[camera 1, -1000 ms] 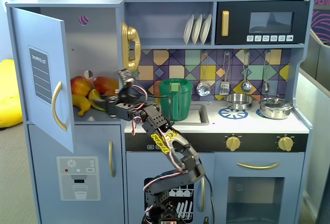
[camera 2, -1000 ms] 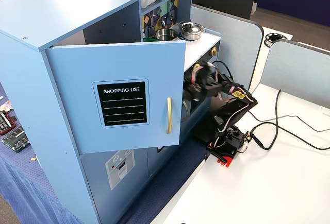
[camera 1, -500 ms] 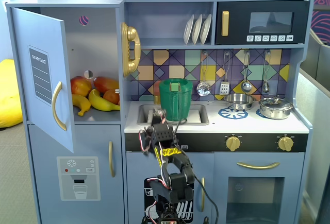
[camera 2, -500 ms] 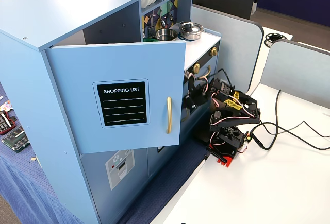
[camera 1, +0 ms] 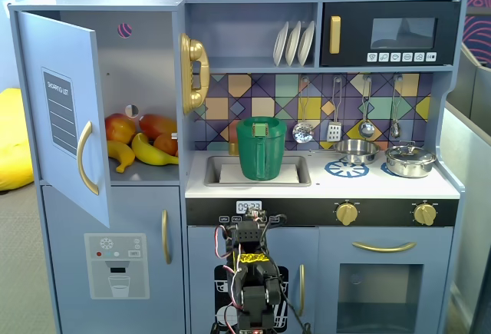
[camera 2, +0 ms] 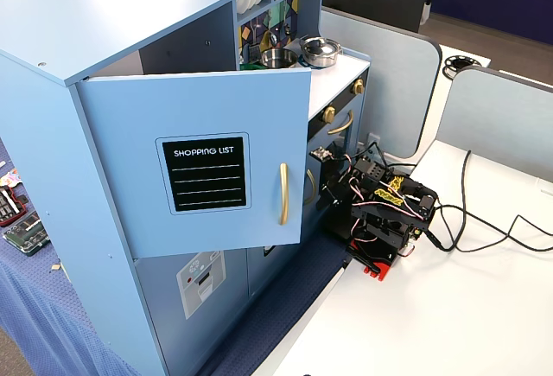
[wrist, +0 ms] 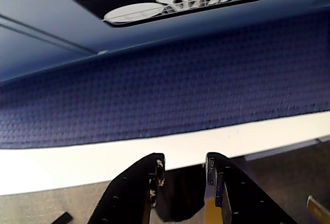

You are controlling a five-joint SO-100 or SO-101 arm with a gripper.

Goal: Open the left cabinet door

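Pale blue and swung wide, the left door (camera 1: 63, 115) stands open on its hinges at the cabinet's upper left, gold handle (camera 2: 282, 193) at its free edge, fruit (camera 1: 142, 140) showing on the shelf behind. Well below and to the right, the arm (camera 2: 380, 212) sits folded at the kitchen's base, nowhere near the door. Its gripper (wrist: 183, 170) points down over the white table edge (wrist: 77, 162) and blue mat (wrist: 170, 95), fingers (wrist: 149, 175) slightly parted, holding nothing
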